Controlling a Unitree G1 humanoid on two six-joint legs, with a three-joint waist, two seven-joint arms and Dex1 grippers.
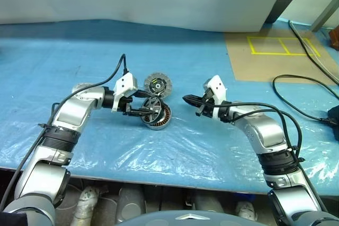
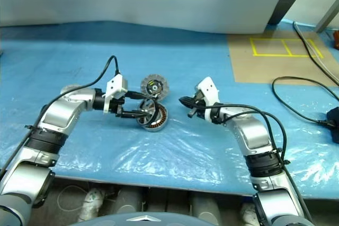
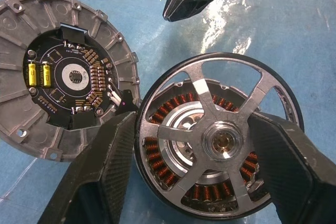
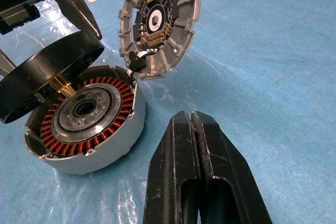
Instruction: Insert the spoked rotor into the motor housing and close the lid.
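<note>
Two views differ: left hand (image 3: 210, 177) grips spoked rotor (image 3: 220, 140), tilted off motor housing (image 4: 86, 129).

Spoked rotor (image 3: 223, 142) tilted over copper-wound housing (image 4: 86, 129), seemingly unseated; lid (image 1: 158, 84) beside.

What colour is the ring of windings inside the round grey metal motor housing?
Copper-orange, encircling a silvery centre in the round grey metal motor housing; the right wrist view shows it best.
</note>
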